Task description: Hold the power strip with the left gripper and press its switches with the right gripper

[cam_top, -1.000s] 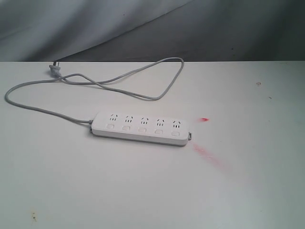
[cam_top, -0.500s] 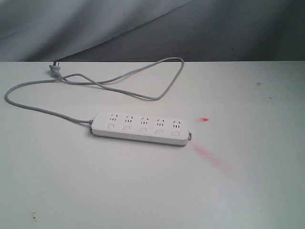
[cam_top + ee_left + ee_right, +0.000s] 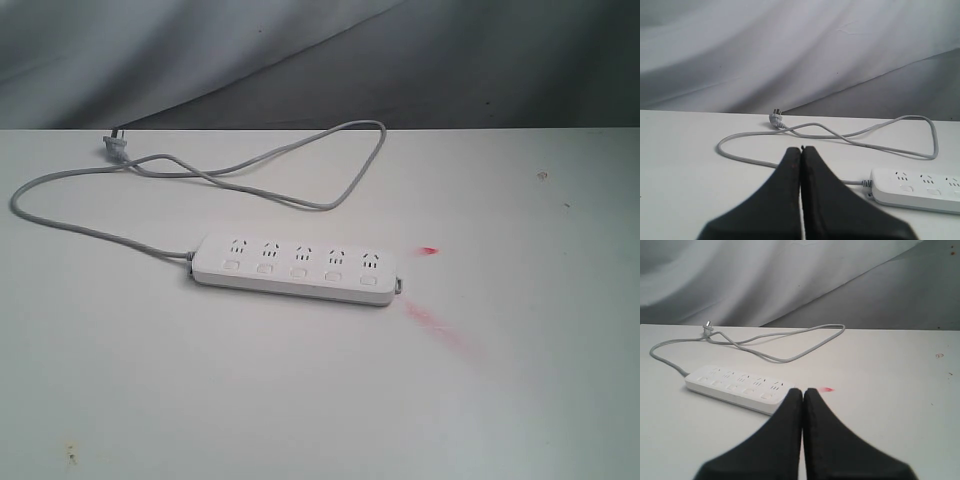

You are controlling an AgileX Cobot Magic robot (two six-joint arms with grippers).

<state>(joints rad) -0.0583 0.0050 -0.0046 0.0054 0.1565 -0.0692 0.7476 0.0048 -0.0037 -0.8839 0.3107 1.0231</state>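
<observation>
The white power strip (image 3: pixel 295 268) lies flat in the middle of the table, its five switches (image 3: pixel 298 271) in a row below the outlets. Its grey cord (image 3: pixel 250 165) loops away behind it to a plug (image 3: pixel 114 147). Neither arm shows in the exterior view. In the left wrist view my left gripper (image 3: pixel 801 149) is shut and empty, well short of the power strip (image 3: pixel 915 190) and its cord (image 3: pixel 840 135). My right gripper (image 3: pixel 803 390) is also shut with nothing in it, well short of the power strip (image 3: pixel 737 387).
Two red marks (image 3: pixel 428 250) (image 3: pixel 432 322) stain the white table (image 3: pixel 320 400) beside the strip's right end. A grey cloth backdrop (image 3: pixel 320 60) hangs behind the table's far edge.
</observation>
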